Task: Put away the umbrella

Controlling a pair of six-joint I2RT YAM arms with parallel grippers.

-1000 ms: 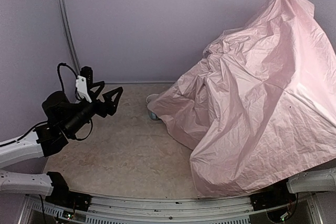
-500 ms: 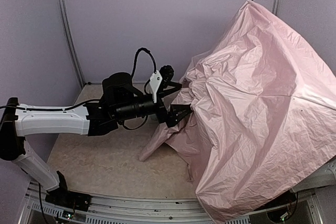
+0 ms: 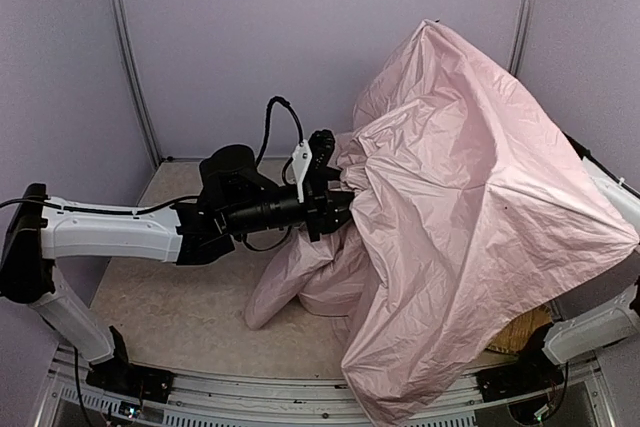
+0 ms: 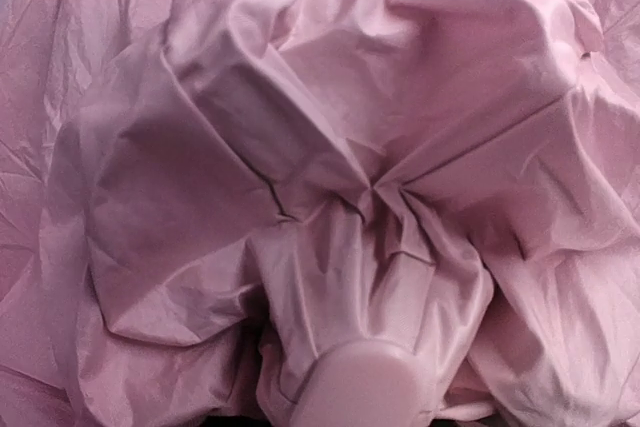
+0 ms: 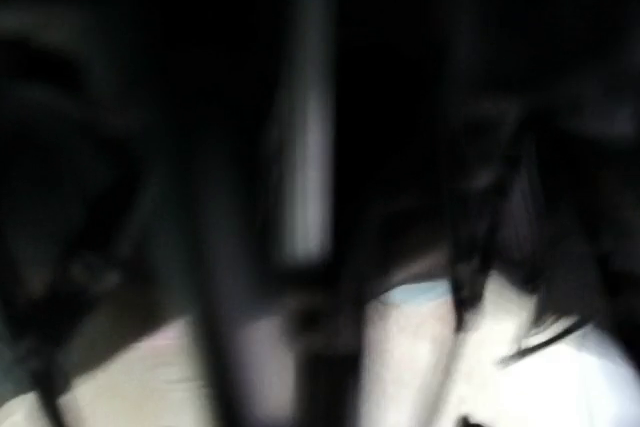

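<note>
The umbrella [image 3: 470,197] is a big heap of crumpled pale pink fabric over the right half of the table, peaking near the back wall. My left gripper [image 3: 338,209] reaches in from the left at mid height, its fingers drawn together on a bunched fold at the canopy's left side. The left wrist view is filled with pink fabric [image 4: 330,147], and a rounded pink cap [image 4: 365,387] sits at the bottom centre. No fingers show there. My right gripper is buried under the canopy. Its wrist view is dark and blurred, showing a pale upright strip [image 5: 308,177] and bright patches along the bottom.
The beige table [image 3: 170,297] shows on the left, under my left arm. Purple walls close in the back and sides, with a metal pole [image 3: 125,57] at the left. Something tan and woven [image 3: 520,332] peeks out under the fabric's front right edge, beside the right arm's white link [image 3: 590,332].
My left arm swung from the far left into the umbrella, and its wide-open fingers have closed on the fabric. The canopy has shifted left and drawn in, with its peak lower.
</note>
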